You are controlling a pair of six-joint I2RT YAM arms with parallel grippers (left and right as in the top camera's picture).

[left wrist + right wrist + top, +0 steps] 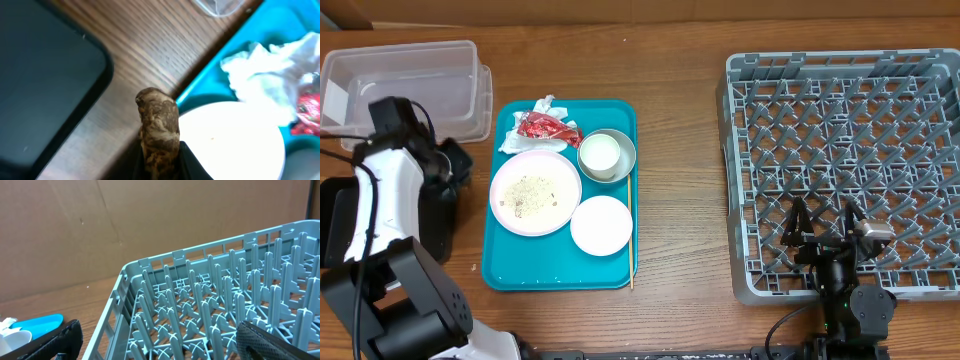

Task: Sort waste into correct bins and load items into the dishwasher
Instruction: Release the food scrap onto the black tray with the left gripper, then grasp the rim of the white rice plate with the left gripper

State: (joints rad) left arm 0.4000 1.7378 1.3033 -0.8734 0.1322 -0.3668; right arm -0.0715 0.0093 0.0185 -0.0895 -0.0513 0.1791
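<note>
My left gripper (160, 167) is shut on a brown mottled scrap (159, 125), which sticks up between the jaws over the wood beside the teal tray. In the overhead view that gripper (458, 163) hangs between the clear tub (400, 75) and the black tray (332, 220). The pink plate (535, 192) holds rice grains. Behind it lie the white napkin (535, 112) and red wrapper (548, 127). A white cup (599, 155) sits in the grey bowl (620, 150), with the white plate (601, 225) in front. My right gripper (825, 225) stands open over the dish rack's (845, 120) front edge, holding nothing.
The teal serving tray (505, 265) carries the dishes. A thin wooden stick (631, 230) lies along its right edge. In the left wrist view the black tray (40, 75) lies close on the left. Cardboard walls stand behind the table.
</note>
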